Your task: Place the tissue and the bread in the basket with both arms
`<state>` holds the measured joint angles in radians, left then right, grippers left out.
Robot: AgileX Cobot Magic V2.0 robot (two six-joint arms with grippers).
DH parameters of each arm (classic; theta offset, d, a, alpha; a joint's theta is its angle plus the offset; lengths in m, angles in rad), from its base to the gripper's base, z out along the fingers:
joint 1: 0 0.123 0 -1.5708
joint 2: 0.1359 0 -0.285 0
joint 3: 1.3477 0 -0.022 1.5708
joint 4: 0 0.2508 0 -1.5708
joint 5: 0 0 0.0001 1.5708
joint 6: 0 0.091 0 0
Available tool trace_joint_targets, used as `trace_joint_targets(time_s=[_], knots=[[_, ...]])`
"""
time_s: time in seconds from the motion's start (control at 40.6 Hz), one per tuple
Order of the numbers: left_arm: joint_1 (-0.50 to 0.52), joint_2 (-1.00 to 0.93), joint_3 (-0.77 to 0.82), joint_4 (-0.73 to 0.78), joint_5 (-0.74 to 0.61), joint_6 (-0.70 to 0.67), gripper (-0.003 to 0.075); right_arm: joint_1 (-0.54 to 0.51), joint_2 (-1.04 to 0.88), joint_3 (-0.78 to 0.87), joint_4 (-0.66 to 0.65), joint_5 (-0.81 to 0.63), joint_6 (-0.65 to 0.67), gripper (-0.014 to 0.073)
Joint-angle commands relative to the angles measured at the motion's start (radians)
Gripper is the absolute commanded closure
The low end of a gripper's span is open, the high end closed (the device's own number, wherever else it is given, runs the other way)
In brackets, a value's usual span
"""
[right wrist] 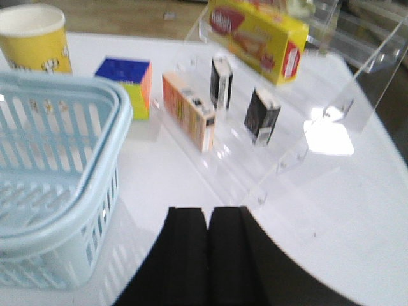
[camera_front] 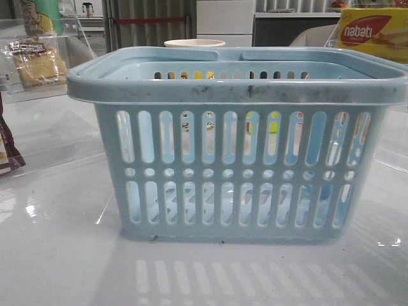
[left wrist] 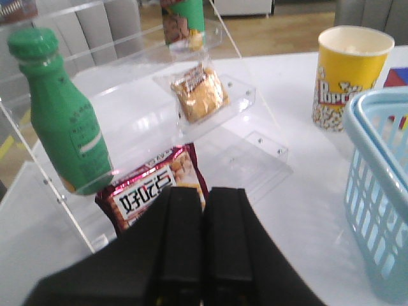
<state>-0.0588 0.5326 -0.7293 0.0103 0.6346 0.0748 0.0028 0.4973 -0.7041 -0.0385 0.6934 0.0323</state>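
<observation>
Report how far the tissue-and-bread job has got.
Nothing looks done yet. The basket shows no tissue or bread in it. Nothing is in hand: the left claw and right claw are both shut and empty. The bread sits on the clear shelf, and two small black packs stand on the other clear stand, one presumably the tissue. Both picks and both drops remain.

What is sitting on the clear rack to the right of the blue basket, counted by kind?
Yellow nabati box: 1
Black-and-white packs: 2
Orange-and-white carton: 1
Total: 4
</observation>
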Motion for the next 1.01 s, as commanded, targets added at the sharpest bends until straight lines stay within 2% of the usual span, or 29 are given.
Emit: trace_joint_targets(time_s=[0.0, 0.419, 0.492, 0.542, 0.616, 0.689, 0.763, 0.985], knots=[[-0.001, 0.039, -0.032, -0.010, -0.052, -0.001, 0.0628, -0.004, 0.071, -0.033, -0.014, -0.038, -0.002, 0.0538], [-0.001, 0.140, -0.032, -0.016, -0.037, -0.001, 0.0620, -0.004, 0.239, -0.033, -0.013, -0.042, -0.002, 0.0532], [-0.001, 0.151, -0.032, -0.016, -0.036, -0.001, 0.0542, -0.004, 0.259, -0.033, -0.013, -0.044, -0.002, 0.0470], [-0.001, 0.156, -0.032, -0.016, -0.036, -0.001, 0.0462, -0.004, 0.277, -0.033, -0.013, -0.049, -0.002, 0.0382], [-0.001, 0.163, -0.032, -0.016, -0.038, -0.001, 0.0284, -0.004, 0.304, -0.033, -0.013, -0.059, -0.002, 0.0202], [-0.001, 0.166, -0.032, -0.016, -0.043, -0.001, 0.0171, -0.004, 0.335, -0.033, -0.020, -0.073, -0.002, 0.0088], [-0.001, 0.167, -0.032, -0.016, -0.045, -0.001, 0.0145, -0.010, 0.375, -0.042, -0.022, -0.088, -0.001, 0.0065], [-0.001, 0.167, -0.032, -0.016, -0.045, -0.001, 0.0192, -0.110, 0.548, -0.158, 0.004, -0.121, 0.009, 0.0077]])
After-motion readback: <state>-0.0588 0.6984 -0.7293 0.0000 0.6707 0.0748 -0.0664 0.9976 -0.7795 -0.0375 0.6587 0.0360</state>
